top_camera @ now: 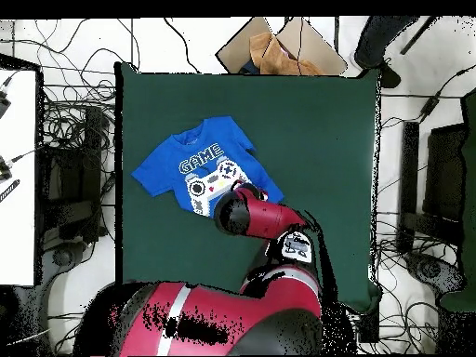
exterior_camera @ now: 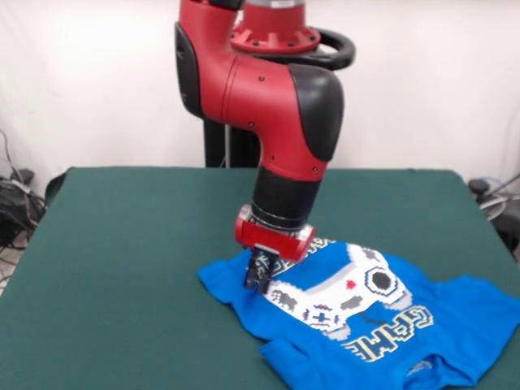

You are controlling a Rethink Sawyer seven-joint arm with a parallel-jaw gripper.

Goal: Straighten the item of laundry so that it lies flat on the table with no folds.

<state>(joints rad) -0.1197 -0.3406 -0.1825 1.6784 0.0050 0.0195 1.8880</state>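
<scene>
The bright blue T-shirt (exterior_camera: pixel 382 325) lies print up on the dark green table (exterior_camera: pixel 122 244), near its front right part. The white-grey controller print and "GAME" lettering show. Its front hem and left edge are rumpled and folded. My gripper (exterior_camera: pixel 259 280) points straight down on the shirt's left edge, beside the controller print, and is partly open on the cloth there. In the overhead view the shirt (top_camera: pixel 191 158) lies left of the table's (top_camera: pixel 316 139) middle. The red arm (top_camera: pixel 256 216) covers its lower right corner and hides the gripper.
A cardboard box (top_camera: pixel 274 46) sits beyond the table's far edge in the overhead view. Cables (top_camera: pixel 65 139) and equipment lie along both sides of the table. The shirt's right sleeve lies near the table's right edge in the front view.
</scene>
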